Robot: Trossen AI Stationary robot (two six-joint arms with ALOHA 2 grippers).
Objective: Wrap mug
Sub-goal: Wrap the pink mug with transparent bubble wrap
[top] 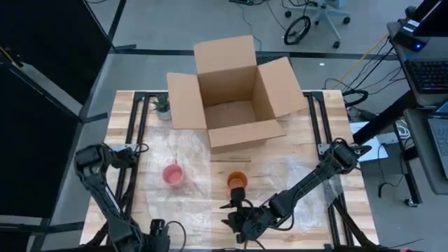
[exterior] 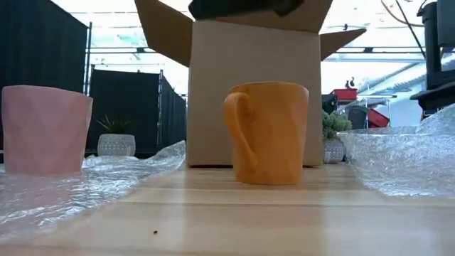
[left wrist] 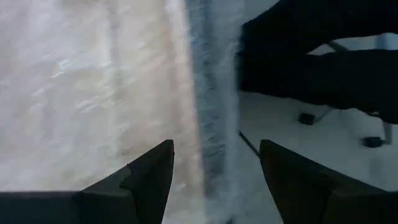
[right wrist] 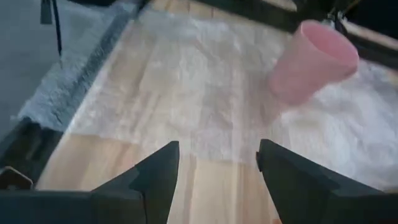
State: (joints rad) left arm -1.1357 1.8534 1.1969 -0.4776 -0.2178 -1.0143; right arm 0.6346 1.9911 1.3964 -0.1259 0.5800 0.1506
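Table point(top: 126, 140): open box point(top: 234, 94) at the far edge, flaps spread, likely the destination for packed items. Bubble wrap point(top: 157, 150) lies flat on the near-left side of the box, a second sheet point(top: 301, 171) on the near-right, both laid out as wrapping beds. Orange mug point(top: 237, 181) stands upright on bare wood near the box's front, handle visible, between the sheets and not yet on either. Pink cup point(top: 173, 174) sits on the left sheet, well apart from the mug. Right gripper point(top: 234, 210) just nearside of the mug, fingers spread, holding nothing; probably positioned for a grasp. Left gripper point(left wrist: 214, 171) parked at the table's near edge, open, empty, over the wrap's border.
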